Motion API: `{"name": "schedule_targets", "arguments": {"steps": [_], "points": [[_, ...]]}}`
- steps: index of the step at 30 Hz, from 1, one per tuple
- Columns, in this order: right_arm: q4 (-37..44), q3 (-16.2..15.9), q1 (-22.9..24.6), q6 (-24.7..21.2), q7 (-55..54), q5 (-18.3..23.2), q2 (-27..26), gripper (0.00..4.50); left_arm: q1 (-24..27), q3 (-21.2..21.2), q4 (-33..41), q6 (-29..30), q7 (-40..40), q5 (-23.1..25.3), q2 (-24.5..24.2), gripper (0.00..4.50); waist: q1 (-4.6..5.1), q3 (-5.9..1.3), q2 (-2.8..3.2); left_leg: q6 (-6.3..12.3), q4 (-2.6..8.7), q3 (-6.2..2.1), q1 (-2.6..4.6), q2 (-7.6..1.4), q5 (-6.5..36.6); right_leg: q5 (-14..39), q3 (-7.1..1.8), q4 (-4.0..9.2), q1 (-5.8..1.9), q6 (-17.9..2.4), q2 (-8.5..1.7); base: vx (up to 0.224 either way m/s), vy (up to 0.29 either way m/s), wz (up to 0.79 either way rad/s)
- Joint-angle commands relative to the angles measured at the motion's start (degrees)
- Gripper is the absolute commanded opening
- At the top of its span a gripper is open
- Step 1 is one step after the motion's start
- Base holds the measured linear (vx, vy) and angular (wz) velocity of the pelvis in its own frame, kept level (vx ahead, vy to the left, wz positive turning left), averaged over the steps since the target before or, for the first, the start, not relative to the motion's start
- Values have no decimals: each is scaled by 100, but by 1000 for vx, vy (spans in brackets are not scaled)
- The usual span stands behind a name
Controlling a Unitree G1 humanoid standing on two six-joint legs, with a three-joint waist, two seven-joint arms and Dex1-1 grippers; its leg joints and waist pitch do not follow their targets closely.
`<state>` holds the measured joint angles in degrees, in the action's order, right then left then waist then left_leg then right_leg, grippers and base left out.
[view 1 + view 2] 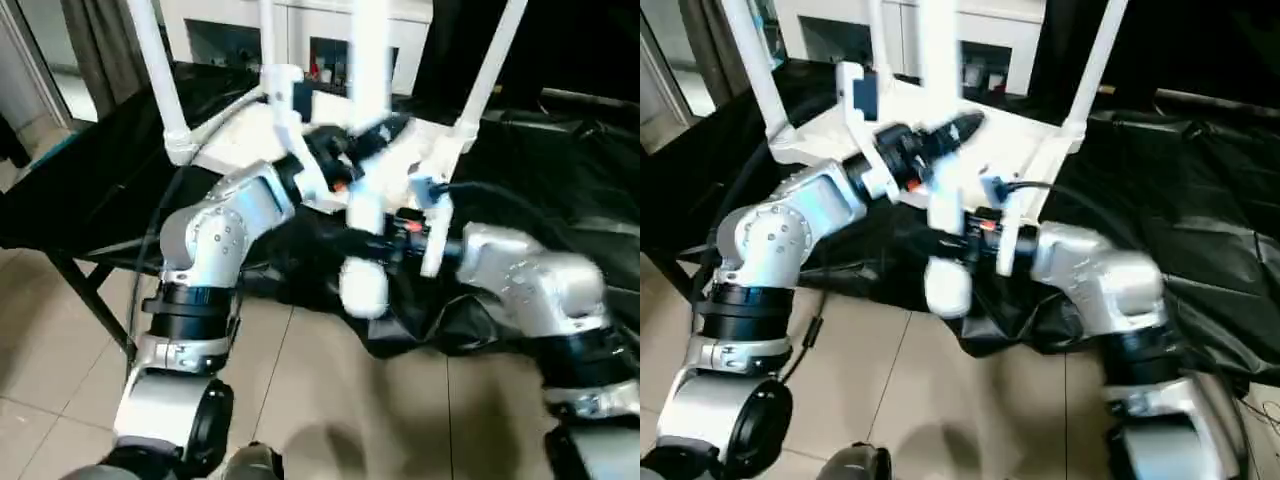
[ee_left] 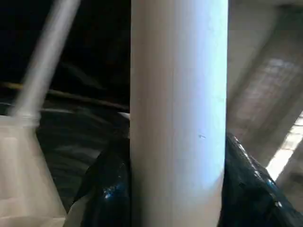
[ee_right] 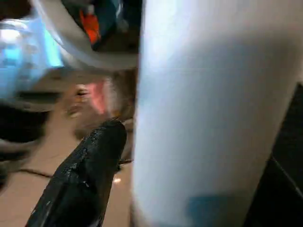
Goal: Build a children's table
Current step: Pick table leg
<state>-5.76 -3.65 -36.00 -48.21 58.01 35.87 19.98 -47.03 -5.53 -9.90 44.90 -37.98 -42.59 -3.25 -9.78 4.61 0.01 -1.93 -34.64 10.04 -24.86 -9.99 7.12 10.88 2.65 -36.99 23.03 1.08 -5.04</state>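
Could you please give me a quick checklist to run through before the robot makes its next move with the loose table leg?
1. Tabletop lies upside down on the black sheet: ok.
2. Three legs already stand up from the corners, such as the left one: ok.
3. Loose fourth leg sits between the left gripper fingers: ok; how firm the grip is: cannot tell.
4. Right gripper is at the same leg, one finger beside it; grip closed on it: cannot tell.
5. Leg's end lined up with the free corner socket: cannot tell, arms hide it.
6. Leg upright: ok, roughly.
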Motion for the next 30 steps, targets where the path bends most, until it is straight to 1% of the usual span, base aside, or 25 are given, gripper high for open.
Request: {"name": "schedule_targets", "arguments": {"steps": [1,2,3,4,6,7,9,10,11,12,13,14,15,16,17,18,19,20,21,22,24,25,26,28,30], "points": [[16,35,-41,-175,174,117,149,311,-195,20,67,151,-457,-276,-84,181,-3,-553,57,-307,396,-114,274,-246,1802,1243,-169,482,-198,-1127,-334,0,0,0],[20,22,-32,-194,200,117,185,294,-199,21,58,153,-532,-301,-99,181,-2,-552,38,-311,400,-110,278,-250,1837,1226,-172,489,-200,-1130,-332,0,0,0],[29,5,-17,-210,237,117,235,277,-222,-22,13,187,-584,-365,-91,181,2,-548,31,-311,405,-117,272,-251,1845,1235,-171,486,-206,-1123,-334,0,0,0],[41,-12,-2,-222,258,111,279,277,-248,-84,-43,225,-627,-442,-78,181,7,-552,41,-318,405,-115,273,-252,1876,1302,-172,493,-210,-1103,-343,0,0,0],[130,7,62,-300,312,147,374,273,-313,-250,-204,225,-698,-547,-40,180,2,-552,35,-328,401,-112,283,-251,1872,1356,-174,504,-206,-1079,-337,0,0,0],[130,7,62,-300,312,147,374,251,-313,-250,-204,225,-698,-547,-40,180,-6,-553,36,-336,400,-114,287,-252,1880,1376,-175,505,-208,-1070,-340,0,0,0],[173,34,94,-357,335,202,421,235,-343,-332,-292,215,-694,-617,-49,180,-1,-556,30,-348,411,-123,277,-258,1873,1353,-171,499,-217,-1069,-343,0,0,0],[175,39,97,-360,324,207,419,223,-345,-346,-299,208,-676,-627,-46,180,-5,-558,32,-349,406,-119,287,-257,1889,1371,-173,504,-206,-1058,-343,0,0,0],[187,53,104,-364,287,216,410,209,-346,-367,-306,203,-647,-650,-44,180,-3,-557,34,-356,410,-126,278,-256,1892,1399,-170,499,-216,-1059,-354,0,0,0],[194,58,106,-367,276,216,406,209,-348,-371,-309,206,-646,-656,-47,180,-8,-560,33,-358,407,-124,283,-259,1891,1406,-170,505,-206,-1057,-352,0,0,0],[211,69,107,-354,243,207,382,199,-341,-353,-295,163,-616,-602,-54,180,-9,-562,34,-360,405,-124,287,-263,1887,1389,-172,505,-205,-1060,-355,0,0,0],[215,77,103,-329,201,203,355,195,-344,-347,-316,121,-522,-534,-44,180,-8,-559,9,-350,411,-123,278,-263,1861,1350,-170,503,-211,-1064,-349,0,0,0],[217,84,100,-315,176,203,343,192,-350,-346,-335,91,-450,-485,-32,215,-16,-559,16,-352,410,-124,279,-263,1856,1353,-170,499,-209,-1064,-353,0,0,0],[212,85,97,-305,161,198,333,191,-350,-341,-338,88,-426,-467,-30,236,-14,-555,6,-344,409,-121,274,-262,1849,1400,-170,500,-210,-1056,-358,0,0,0],[145,90,62,-212,25,133,242,190,-354,-298,-364,73,-245,-332,-21,250,-20,-559,2,-347,408,-121,277,-266,1817,1410,-173,499,-203,-1046,-364,0,0,0],[145,90,62,-212,25,133,242,188,-354,-298,-364,73,-245,-332,-21,253,-20,-559,2,-347,408,-121,277,-266,1817,1410,-173,499,-203,-1046,-364,0,0,0],[98,92,35,-155,-69,85,185,188,-288,-123,-261,-120,-59,-9,-27,260,-17,-560,-8,-361,415,-126,276,-272,1805,1437,-171,507,-199,-1012,-361,0,0,0],[57,98,6,-140,-117,67,152,188,-265,-115,-249,-284,281,195,57,271,-11,-552,-4,-382,428,-136,274,-286,1843,1463,-177,515,-204,-957,-370,0,0,0],[38,101,-8,-135,-144,64,137,188,-256,-116,-251,-371,474,294,104,284,-19,-556,-9,-393,423,-131,279,-279,1852,1494,-177,523,-205,-897,-372,0,0,0],[11,107,-29,-124,-165,60,122,187,-244,-129,-252,-442,590,332,155,256,-18,-551,-31,-388,424,-123,279,-280,1846,1511,-181,533,-202,-882,-372,0,0,0],[-29,115,-62,-107,-188,58,103,187,-208,-123,-241,-557,695,393,201,227,-33,-560,-25,-365,416,-124,272,-276,1762,1488,-178,529,-209,-861,-378,0,0,0],[-38,117,-75,-108,-194,67,101,187,-197,-124,-241,-543,706,372,213,229,-25,-556,-55,-343,417,-117,258,-268,1713,1468,-176,529,-215,-845,-367,0,0,0],[-41,118,-81,-108,-198,74,100,187,-188,-100,-234,-534,684,370,205,229,-31,-561,-40,-326,411,-117,257,-265,1663,1462,-172,520,-213,-860,-373,0,0,0],[-47,123,-89,-107,-211,70,91,187,-178,-39,-208,-547,630,411,181,209,-19,-558,-53,-296,403,-109,251,-261,1626,1450,-174,523,-209,-871,-367,0,0,0],[-66,127,-124,-112,-224,50,77,187,-184,33,-194,-627,549,509,157,194,-13,-562,-47,-275,402,-109,248,-265,1570,1407,-173,515,-211,-876,-364,0,0,0]]}}
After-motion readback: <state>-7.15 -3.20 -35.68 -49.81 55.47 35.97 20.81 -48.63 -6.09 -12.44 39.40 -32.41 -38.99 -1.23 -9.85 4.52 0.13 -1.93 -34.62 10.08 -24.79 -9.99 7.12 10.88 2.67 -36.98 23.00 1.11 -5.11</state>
